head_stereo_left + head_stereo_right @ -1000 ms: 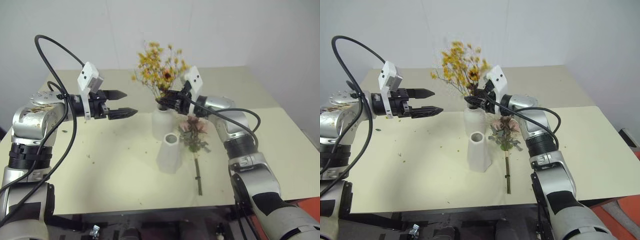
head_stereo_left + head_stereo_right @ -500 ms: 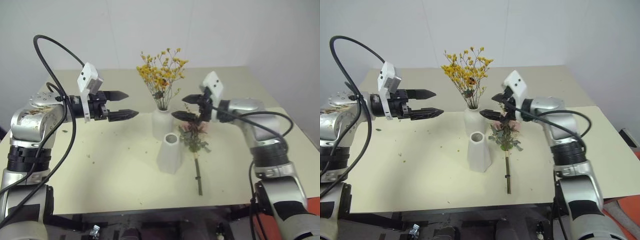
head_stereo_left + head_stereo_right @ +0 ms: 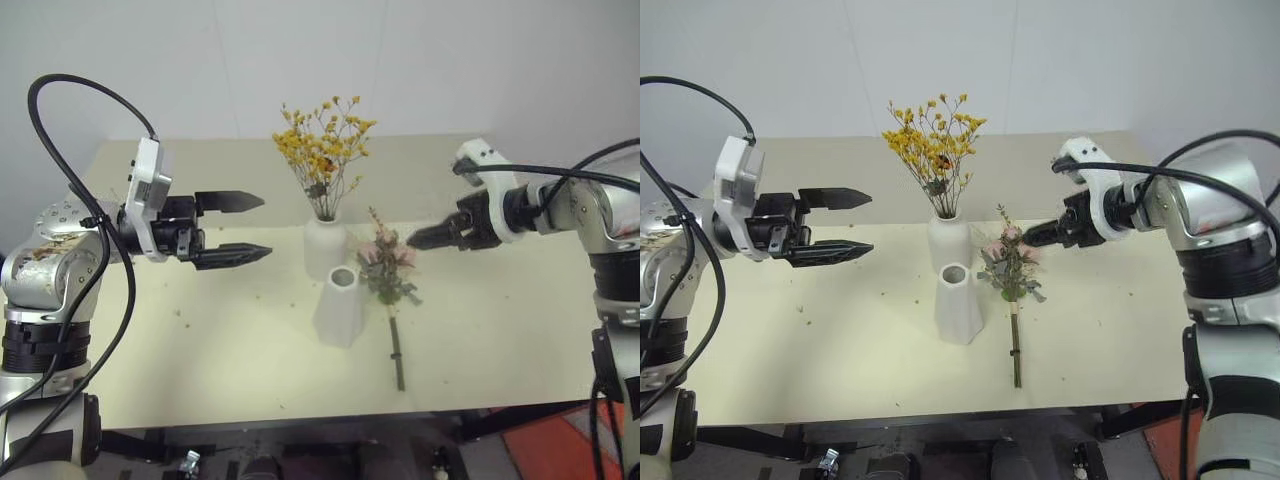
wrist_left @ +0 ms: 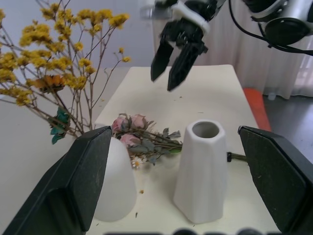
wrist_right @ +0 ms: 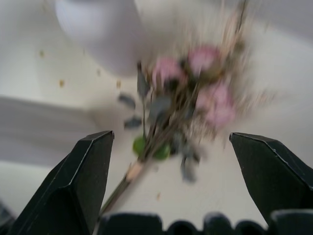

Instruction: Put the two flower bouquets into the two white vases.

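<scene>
Yellow bouquet (image 3: 323,150) stands in rounded vase (image 3: 323,248). Rose bouquet (image 3: 386,268) lies on surface (image 3: 200,340), just beside empty cone vase (image 3: 339,306). Left pincer (image 3: 255,227) spread, empty. Right pincer (image 4: 171,63) spread, empty, above roses.

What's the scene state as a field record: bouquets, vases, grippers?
yellow-orange dried flower bouquet: standing in rounded white ceramic vase
pink rose bouquet: lying on cream table, beside tapered vase
tapered white ceramic vase: upright, nothing in it
left gripper: open, holding nothing
right gripper: open, above roses, holding nothing
remaining: roses into tapered vase
</scene>
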